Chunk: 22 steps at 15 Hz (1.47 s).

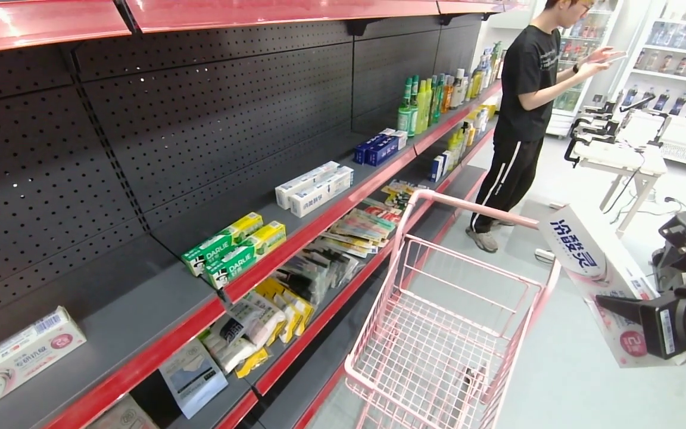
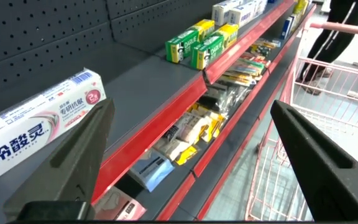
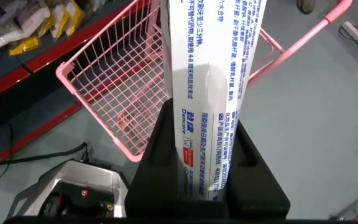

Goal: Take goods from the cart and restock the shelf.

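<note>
R: my right hand (image 1: 638,325) pinched the toothpaste box (image 1: 584,253) by the cart (image 1: 474,208) | L: my left hand (image 2: 192,106) spread beside the shelf (image 2: 138,87)

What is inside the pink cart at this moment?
Inside the pink cart I see only bare wire mesh, with the floor through it. In the right wrist view, the toothpaste box held by the right gripper covers part of the basket.

We are seeing a pale grey floor (image 1: 575,381) spreading across the lower right, a white table (image 1: 611,159) standing at upper right, and bright drink coolers (image 1: 638,36) glowing behind it.
</note>
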### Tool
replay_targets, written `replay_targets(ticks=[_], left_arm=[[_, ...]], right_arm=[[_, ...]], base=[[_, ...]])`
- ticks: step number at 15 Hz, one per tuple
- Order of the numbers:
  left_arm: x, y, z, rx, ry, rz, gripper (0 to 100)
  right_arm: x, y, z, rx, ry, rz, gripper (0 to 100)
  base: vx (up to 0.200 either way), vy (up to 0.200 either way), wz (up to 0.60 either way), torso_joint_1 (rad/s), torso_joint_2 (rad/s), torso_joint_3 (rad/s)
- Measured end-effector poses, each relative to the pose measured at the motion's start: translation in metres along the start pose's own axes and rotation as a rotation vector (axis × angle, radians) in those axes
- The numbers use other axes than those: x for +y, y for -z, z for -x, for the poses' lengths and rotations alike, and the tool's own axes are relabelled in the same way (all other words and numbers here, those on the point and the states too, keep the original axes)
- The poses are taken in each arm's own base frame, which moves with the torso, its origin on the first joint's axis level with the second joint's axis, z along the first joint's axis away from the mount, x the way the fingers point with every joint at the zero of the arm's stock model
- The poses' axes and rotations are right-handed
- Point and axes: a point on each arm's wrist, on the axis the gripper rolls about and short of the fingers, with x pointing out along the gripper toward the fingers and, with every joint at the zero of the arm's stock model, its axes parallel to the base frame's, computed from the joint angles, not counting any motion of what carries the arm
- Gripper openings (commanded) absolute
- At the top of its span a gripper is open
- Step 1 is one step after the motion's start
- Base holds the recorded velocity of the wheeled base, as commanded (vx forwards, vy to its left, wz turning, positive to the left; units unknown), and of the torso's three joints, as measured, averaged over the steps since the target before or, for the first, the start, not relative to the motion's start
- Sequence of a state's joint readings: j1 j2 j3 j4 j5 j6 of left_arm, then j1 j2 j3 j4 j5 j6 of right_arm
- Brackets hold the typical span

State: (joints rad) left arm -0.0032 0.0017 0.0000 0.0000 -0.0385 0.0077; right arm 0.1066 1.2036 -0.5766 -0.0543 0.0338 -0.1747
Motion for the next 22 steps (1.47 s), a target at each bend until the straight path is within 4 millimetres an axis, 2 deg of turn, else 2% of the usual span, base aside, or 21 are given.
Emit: replay_targets(ticks=[10,19,22], left_arm=[[0.000,0.000,0.000,-0.001,-0.002,0.000,100],[0.000,0.000,0.000,-0.001,0.000,0.001,100],[0.000,-0.001,0.000,-0.002,-0.001,0.000,100]], right_arm=[[0.001,0.009,0.008,-0.006,0.006,0.015,0],[0.001,0.009,0.017,-0.042,0.016,0.014,0],[0.001,0.009,0.023,-0.066,0.022,0.021,0]], base=[[0.000,0.000,0.60,0.003,0.00,-0.001],[0.000,0.000,0.60,0.001,0.00,0.002],[0.000,0.000,0.00,0.000,0.00,0.000]])
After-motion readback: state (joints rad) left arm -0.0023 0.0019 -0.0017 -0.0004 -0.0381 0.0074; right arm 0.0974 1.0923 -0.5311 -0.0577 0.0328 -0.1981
